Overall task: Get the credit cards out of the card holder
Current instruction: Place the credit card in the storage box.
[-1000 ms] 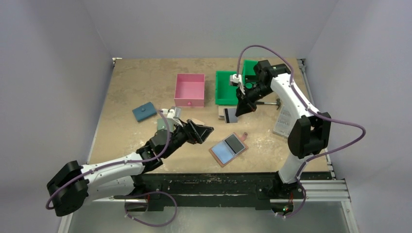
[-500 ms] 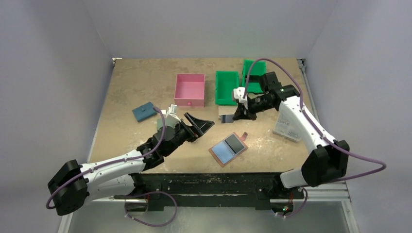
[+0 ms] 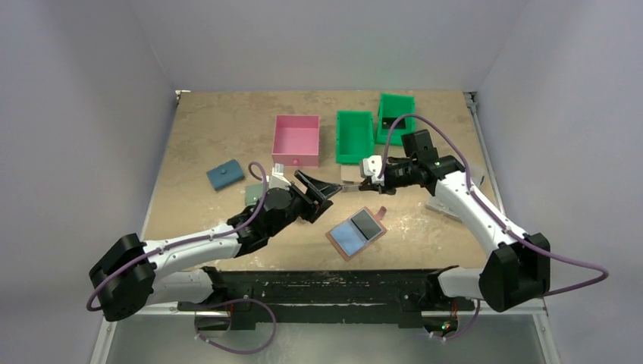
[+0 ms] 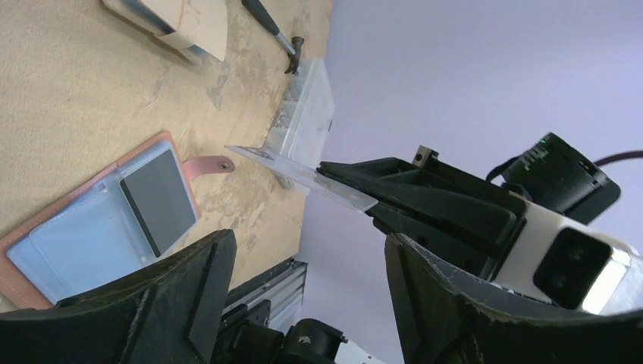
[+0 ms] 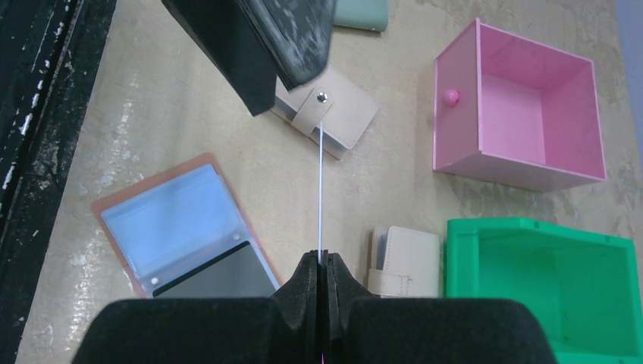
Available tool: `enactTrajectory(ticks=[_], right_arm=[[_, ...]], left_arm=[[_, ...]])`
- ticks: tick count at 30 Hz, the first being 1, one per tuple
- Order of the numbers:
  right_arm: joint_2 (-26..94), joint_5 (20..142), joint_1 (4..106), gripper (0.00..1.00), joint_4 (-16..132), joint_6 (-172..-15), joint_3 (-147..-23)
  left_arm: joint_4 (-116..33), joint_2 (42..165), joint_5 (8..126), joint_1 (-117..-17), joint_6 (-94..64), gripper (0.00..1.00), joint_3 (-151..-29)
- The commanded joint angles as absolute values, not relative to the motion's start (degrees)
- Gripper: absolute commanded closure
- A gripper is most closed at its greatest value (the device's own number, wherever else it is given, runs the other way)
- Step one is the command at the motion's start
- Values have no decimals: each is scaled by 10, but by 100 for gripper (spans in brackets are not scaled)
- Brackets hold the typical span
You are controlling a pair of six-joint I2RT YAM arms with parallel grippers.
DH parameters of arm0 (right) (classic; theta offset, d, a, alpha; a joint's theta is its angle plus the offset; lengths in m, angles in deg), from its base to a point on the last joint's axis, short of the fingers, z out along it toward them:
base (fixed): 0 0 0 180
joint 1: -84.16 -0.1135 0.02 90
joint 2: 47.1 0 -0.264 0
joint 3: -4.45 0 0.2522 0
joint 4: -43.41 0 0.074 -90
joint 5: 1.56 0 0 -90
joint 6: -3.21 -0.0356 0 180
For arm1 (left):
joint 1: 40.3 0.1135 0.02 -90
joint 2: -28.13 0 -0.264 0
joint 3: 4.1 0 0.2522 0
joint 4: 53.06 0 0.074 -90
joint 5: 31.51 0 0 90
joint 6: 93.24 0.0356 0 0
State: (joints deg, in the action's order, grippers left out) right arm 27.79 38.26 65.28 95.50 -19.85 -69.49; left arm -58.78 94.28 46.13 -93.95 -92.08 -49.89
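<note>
The card holder (image 3: 343,244) lies open on the table in front of the arms, its light blue lining up. A black credit card (image 3: 367,221) sits in its right pocket. The same holder (image 5: 114,208) and black card (image 5: 220,274) show in the right wrist view. My right gripper (image 5: 321,262) is shut on a pale grey credit card (image 5: 320,189), seen edge-on there, which it holds on edge above the table. That card (image 4: 303,176) points at my left gripper (image 4: 303,250), which stands open just short of the card's free end, with nothing between its fingers (image 4: 174,296).
A pink box (image 3: 296,140) and two green bins (image 3: 354,136) stand at the back. Beige wallets (image 5: 334,114) (image 5: 406,262) lie under the card. A blue wallet (image 3: 225,175) lies at the left, and a clear plastic box (image 4: 307,121) and a hammer (image 4: 273,34) at the right.
My right arm has swung down and left, turning the pale grey card on edge and carrying it toward the left gripper. The left gripper has moved up and right to meet it, its jaws wide.
</note>
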Motion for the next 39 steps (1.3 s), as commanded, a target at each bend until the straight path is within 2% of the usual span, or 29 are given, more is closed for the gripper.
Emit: enactTrajectory(ticks=[1, 7, 16, 20, 25, 30, 33, 36, 39], right_arm=[[254, 396, 634, 100, 905, -184, -680], [240, 419, 620, 100, 879, -181, -657], [222, 429, 611, 100, 863, -170, -635], [220, 434, 606, 100, 863, -163, -630], [216, 442, 602, 100, 858, -158, -622], [212, 443, 596, 100, 856, -153, -616], [209, 448, 591, 100, 853, -149, -611], [207, 452, 587, 100, 850, -146, -607], [206, 454, 585, 100, 849, -144, -606]], left_arm=[[-621, 969, 474, -938, -967, 25, -520], [-661, 1012, 489, -938, -993, 30, -531], [-682, 1036, 495, -938, -1018, 41, -535], [-677, 1034, 486, -938, -1024, 41, -533], [-670, 1031, 480, -938, -1034, 37, -533], [-656, 1038, 479, -938, -1044, 38, -540], [-656, 1045, 478, -938, -1050, 43, -542], [-659, 1051, 480, -938, -1053, 56, -544], [-665, 1058, 487, -939, -1054, 73, -544]])
